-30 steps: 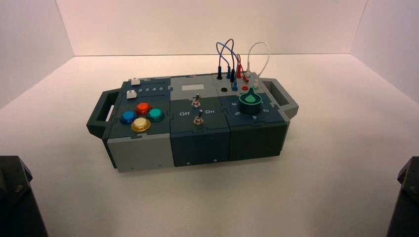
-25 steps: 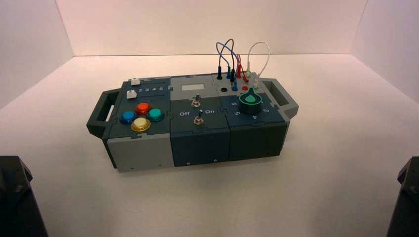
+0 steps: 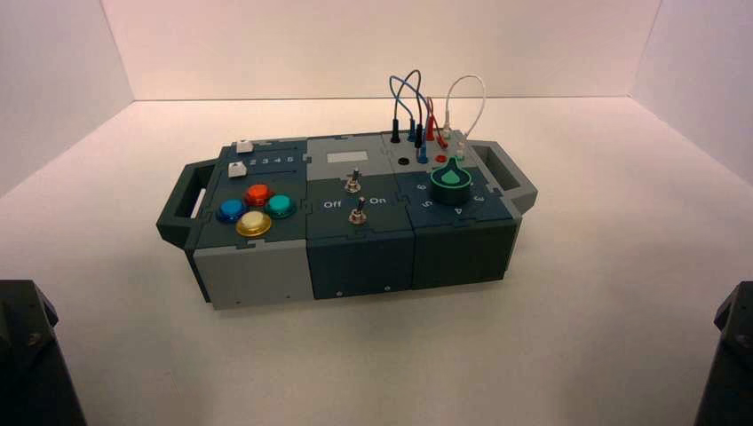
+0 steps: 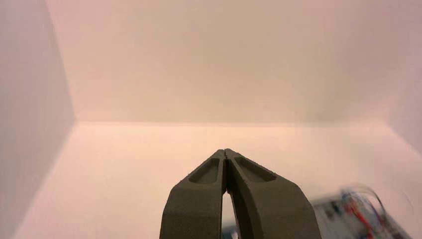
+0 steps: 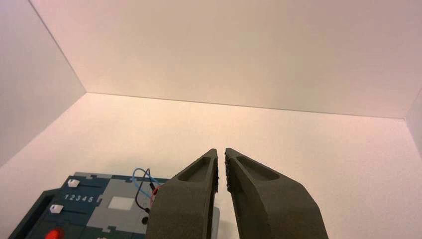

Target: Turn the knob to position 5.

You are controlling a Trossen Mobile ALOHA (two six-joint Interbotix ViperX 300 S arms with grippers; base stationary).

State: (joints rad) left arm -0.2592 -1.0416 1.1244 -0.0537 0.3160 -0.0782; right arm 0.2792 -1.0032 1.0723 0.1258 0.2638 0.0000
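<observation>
High view. The box (image 3: pixel 359 222) lies across the centre of the frame, a grey handle at its right end and a dark one at its left. The knob (image 3: pixel 451 182), dark with a bright green rim, sits on the right-hand section of the top, right of the frame's centre, with an arc of pale numerals (image 3: pixel 457 210) below it. Above the knob, black, blue, red and white wires (image 3: pixel 429 111) loop over a grey panel. Two metal toggle switches (image 3: pixel 357 213) occupy the middle section; at left, blue, red, teal-green and yellow pushbuttons (image 3: pixel 254 223) form a cluster. Neither of my arms is in view.

Left wrist view. My left gripper (image 4: pixel 225 151) occupies the lower centre, its tips pressed together with nothing between them. A blurred part of the box shows at lower right.

Right wrist view. My right gripper (image 5: pixel 221 151) occupies the lower centre, its jaws slightly spread, a narrow empty gap between the tips. At lower left, two white sliders (image 5: pixel 56 209) flank the row "1 2 3 4 5" (image 5: pixel 78 198).
</observation>
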